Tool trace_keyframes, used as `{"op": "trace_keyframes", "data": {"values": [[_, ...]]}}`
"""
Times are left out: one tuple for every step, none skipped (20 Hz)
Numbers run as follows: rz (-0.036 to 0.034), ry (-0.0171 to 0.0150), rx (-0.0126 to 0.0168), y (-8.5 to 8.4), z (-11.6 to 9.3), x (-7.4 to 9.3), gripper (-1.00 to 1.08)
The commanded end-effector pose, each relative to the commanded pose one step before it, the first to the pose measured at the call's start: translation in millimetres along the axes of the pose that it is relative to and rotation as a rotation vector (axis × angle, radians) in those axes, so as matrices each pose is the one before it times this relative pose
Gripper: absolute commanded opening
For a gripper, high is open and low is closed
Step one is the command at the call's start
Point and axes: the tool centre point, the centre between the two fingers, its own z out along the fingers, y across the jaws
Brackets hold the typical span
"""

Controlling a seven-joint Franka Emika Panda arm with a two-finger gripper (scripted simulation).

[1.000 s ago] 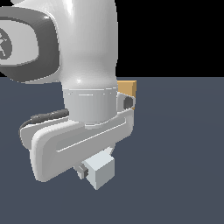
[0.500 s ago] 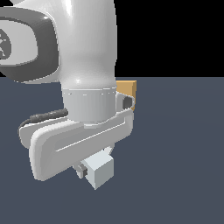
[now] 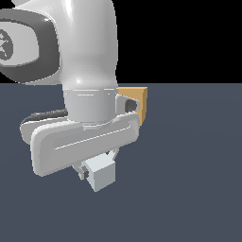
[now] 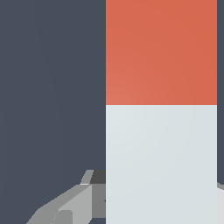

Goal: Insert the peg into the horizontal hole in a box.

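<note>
The claw (image 4: 162, 205) grasps the peg (image 4: 161, 109) low over the desk (image 3: 189, 165); the box (image 3: 138, 103) sits beyond the arm, mostly hidden behind it.

My arm hangs low over the floor, wrist turned down.

In the exterior view my white arm (image 3: 71, 56) fills the exterior view's left, its thick link dropping into the flat wrist flange, which tilts a little. Under it my gripper (image 3: 97, 174) points downward, close to the ground; the peg's pale end hides the tips there. In the wrist view one grey finger (image 4: 70, 203) reaches in from the edge and lies against the side of the peg (image 4: 161, 109), gripping it; the other finger barely shows.
</note>
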Motion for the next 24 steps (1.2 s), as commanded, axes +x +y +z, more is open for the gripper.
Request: {"op": "trace_keyframes", "data": {"values": [[0.03883,-0.0021,-0.00237,2.08,-4.51,8.62,-1.0],[0.01792,0.0,-0.00004,0.48,-1.42,4.17,-1.0],[0.01887,0.00001,-0.00004,0.51,-1.5,4.39,-1.0],[0.01979,0.00001,-0.00004,0.55,-1.57,4.61,-1.0],[0.02067,0.00001,-0.00005,0.58,-1.64,4.81,-1.0],[0.02087,0.00002,-0.00005,0.6,-1.66,4.87,-1.0],[0.02069,0.00002,-0.00004,0.6,-1.65,4.83,-1.0],[0.02053,0.00002,-0.00004,0.6,-1.63,4.8,-1.0],[0.02036,0.00002,-0.00004,0.61,-1.62,4.76,-1.0],[0.02019,0.00002,-0.00004,0.61,-1.61,4.73,-1.0],[0.02004,0.00003,-0.00004,0.61,-1.6,4.7,-1.0],[0.01989,0.00003,-0.00003,0.62,-1.59,4.67,-1.0],[0.01974,0.00003,-0.00003,0.62,-1.58,4.64,-1.0],[0.0196,0.00003,-0.00003,0.63,-1.57,4.61,-1.0],[0.01947,0.00003,-0.00003,0.63,-1.56,4.58,-1.0],[0.01935,0.00003,-0.00002,0.63,-1.55,4.56,-1.0],[0.01922,0.00002,-0.00002,0.64,-1.55,4.54,-1.0],[0.01912,0.00002,-0.00002,0.64,-1.54,4.51,-1.0],[0.01901,0.00002,-0.00001,0.65,-1.53,4.5,-1.0],[0.01892,0.00002,-0.00001,0.65,-1.53,4.47,-1.0],[0.01883,0.00001,-0.00001,0.66,-1.52,4.46,-1.0],[0.01875,0.00001,-0.00001,0.66,-1.52,4.45,-1.0],[0.01868,0.00001,0.0,0.67,-1.51,4.43,-1.0],[0.01862,0.0,0.0,0.67,-1.51,4.42,-1.0]]}}
